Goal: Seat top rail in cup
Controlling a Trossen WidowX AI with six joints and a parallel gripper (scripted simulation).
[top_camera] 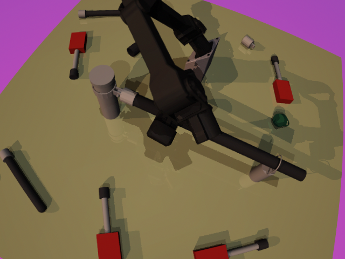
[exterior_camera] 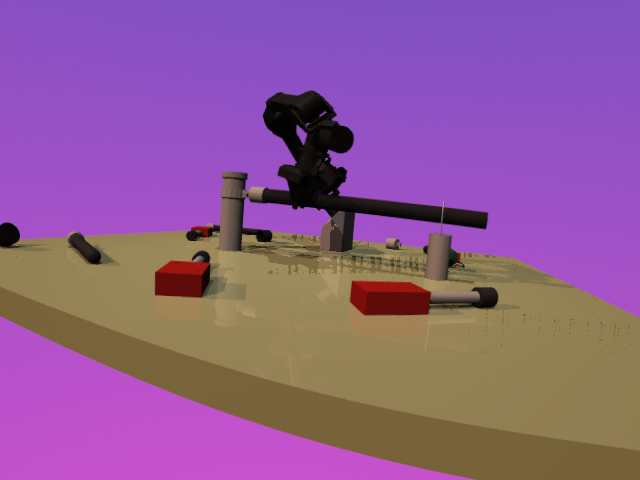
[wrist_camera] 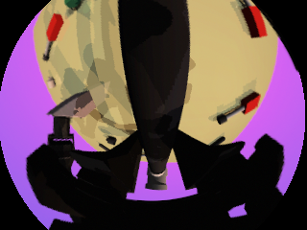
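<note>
The dark rail [top_camera: 245,147] [exterior_camera: 385,206] [wrist_camera: 155,57] slopes down from the big post [top_camera: 109,104] [exterior_camera: 231,222] to the small post [top_camera: 257,173] [exterior_camera: 438,258]. It passes through the thin loop [top_camera: 280,159] [exterior_camera: 443,209], its free end sticking out beyond. Its other end is inside the pale end cup [top_camera: 128,96] [exterior_camera: 257,194] [wrist_camera: 156,181]; how deep cannot be seen. The cup hangs on the brace band [top_camera: 113,88] [exterior_camera: 232,192], high on the post just below the cap [top_camera: 102,74] [exterior_camera: 234,175]. My gripper [exterior_camera: 310,198] [wrist_camera: 157,155] is shut on the rail, nearer the cup; the top view hides the fingertips.
Red blocks with grey handles [top_camera: 77,42] [top_camera: 282,91] [top_camera: 108,245] [exterior_camera: 390,298] lie around the table. A loose dark rod [top_camera: 25,184] [exterior_camera: 84,248] lies left. A green ball [top_camera: 280,120] and a small pale fitting [top_camera: 247,41] [exterior_camera: 392,243] lie beyond the rail. The arm's pale base [top_camera: 199,65] [exterior_camera: 338,232] stands behind.
</note>
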